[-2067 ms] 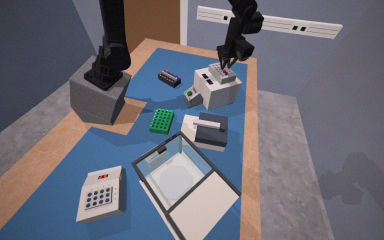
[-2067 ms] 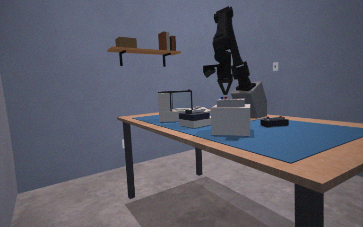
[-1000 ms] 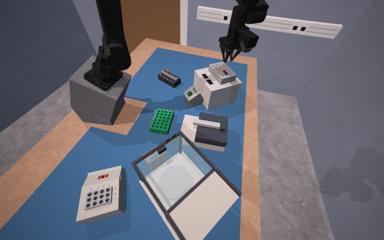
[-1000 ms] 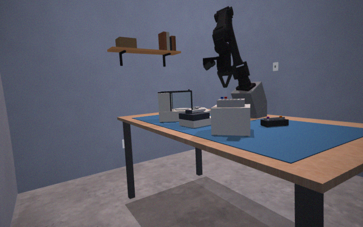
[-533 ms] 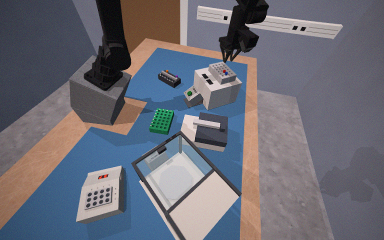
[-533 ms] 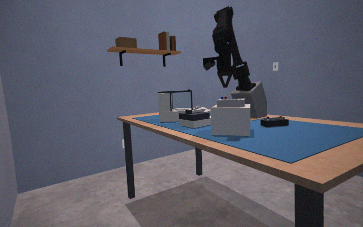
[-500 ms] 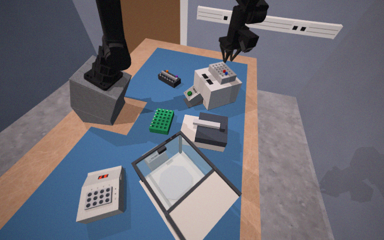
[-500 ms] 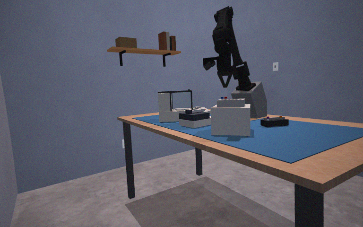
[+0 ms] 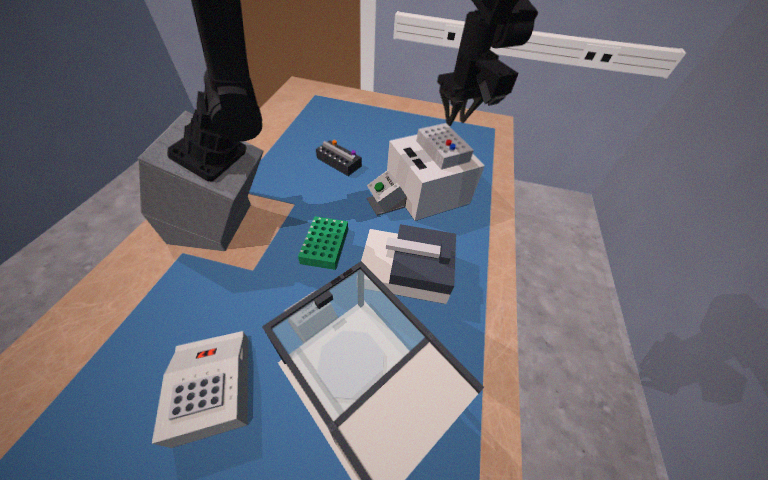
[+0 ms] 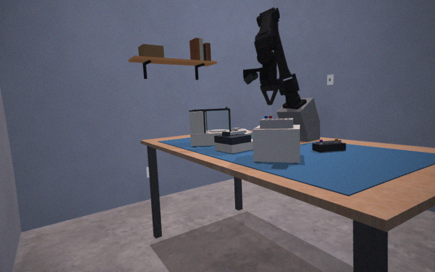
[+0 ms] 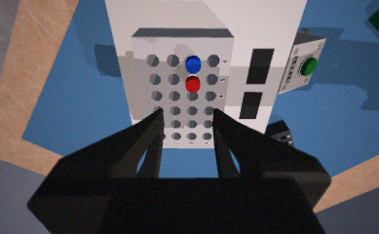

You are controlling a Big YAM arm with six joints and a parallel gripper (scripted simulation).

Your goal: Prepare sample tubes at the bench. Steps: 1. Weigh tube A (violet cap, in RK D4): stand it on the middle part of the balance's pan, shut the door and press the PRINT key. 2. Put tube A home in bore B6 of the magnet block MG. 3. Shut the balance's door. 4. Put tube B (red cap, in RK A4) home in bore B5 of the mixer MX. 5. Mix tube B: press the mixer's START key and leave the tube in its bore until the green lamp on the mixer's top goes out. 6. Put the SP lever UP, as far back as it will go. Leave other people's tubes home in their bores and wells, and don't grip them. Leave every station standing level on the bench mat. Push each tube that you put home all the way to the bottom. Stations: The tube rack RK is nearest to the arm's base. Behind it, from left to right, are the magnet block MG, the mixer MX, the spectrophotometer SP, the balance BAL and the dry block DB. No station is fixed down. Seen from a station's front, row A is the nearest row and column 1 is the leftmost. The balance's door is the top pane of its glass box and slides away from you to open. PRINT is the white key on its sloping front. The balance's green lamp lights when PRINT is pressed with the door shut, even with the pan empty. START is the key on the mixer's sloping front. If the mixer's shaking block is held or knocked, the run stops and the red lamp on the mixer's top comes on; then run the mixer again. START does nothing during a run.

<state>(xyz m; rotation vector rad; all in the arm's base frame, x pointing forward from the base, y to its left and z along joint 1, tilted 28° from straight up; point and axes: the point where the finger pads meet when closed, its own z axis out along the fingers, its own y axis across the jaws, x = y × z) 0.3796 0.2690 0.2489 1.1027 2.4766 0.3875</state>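
My gripper [image 9: 455, 122] [image 10: 269, 103] [image 11: 188, 116] is open and empty, above the white mixer [image 9: 443, 193] [image 10: 276, 144] [image 11: 215, 12]. Red-capped tube B [image 9: 448, 142] [image 10: 270, 117] [image 11: 192, 84] stands in bore B5, beside a blue-capped tube [image 9: 452, 146] [image 11: 193, 64]. The green START key [image 9: 378, 186] [image 11: 309, 66] is on the mixer's front; both dark windows [image 11: 260, 65] on its top are unlit. A violet cap [image 9: 353, 152] [image 10: 320, 141] shows at one end of the magnet block [image 9: 347, 167] [image 10: 328, 147]. The balance [image 9: 412, 410] has its door handle [image 9: 323, 298] at the front edge; its pan is bare.
The spectrophotometer [image 9: 424, 279] [image 10: 233, 147] stands between mixer and balance, a pale bar [image 9: 413, 247] lying along its top. The green rack [image 9: 320, 261] is nearer the arm's base. The dry block [image 9: 236, 380] stands beside the balance. An orange cap [image 9: 334, 142] [image 10: 336, 139] shows on the magnet block.
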